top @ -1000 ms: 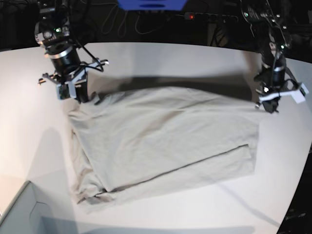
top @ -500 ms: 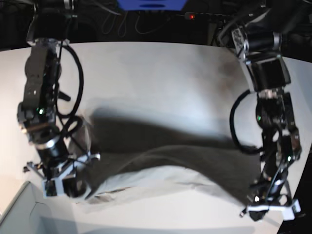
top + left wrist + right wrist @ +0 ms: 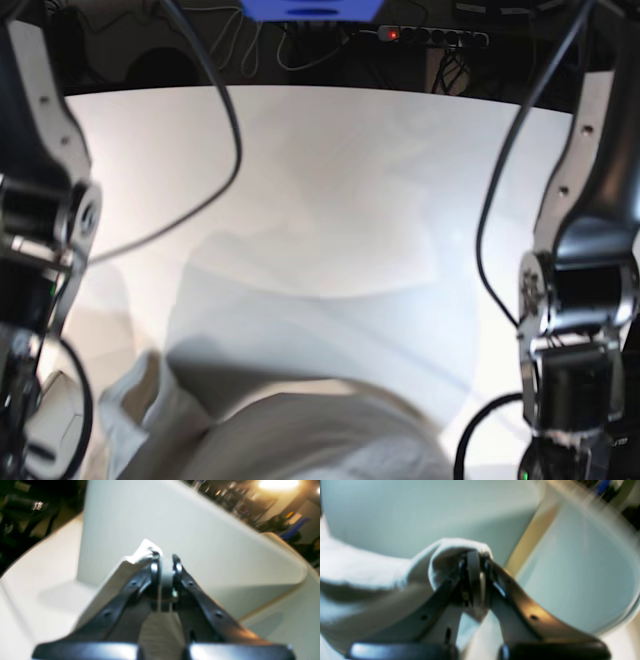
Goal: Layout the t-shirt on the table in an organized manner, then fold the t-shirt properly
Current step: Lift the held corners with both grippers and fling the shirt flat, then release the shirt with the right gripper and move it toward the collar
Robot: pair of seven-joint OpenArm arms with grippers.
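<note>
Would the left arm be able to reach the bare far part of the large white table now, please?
Probably not freely: the left gripper is shut on a corner of the light grey-beige cotton t-shirt, so reaching the bare white table would drag the cloth along. The right gripper is likewise shut on the t-shirt.

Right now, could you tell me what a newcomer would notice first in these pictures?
Most striking is the t-shirt, bunched and lifted at the near edge of the table, which stretches away behind it. Each tool is clamped on a fold of it: the left tool pinches cloth in its wrist view, the right tool in its own. The two arms frame the base view's sides.
</note>
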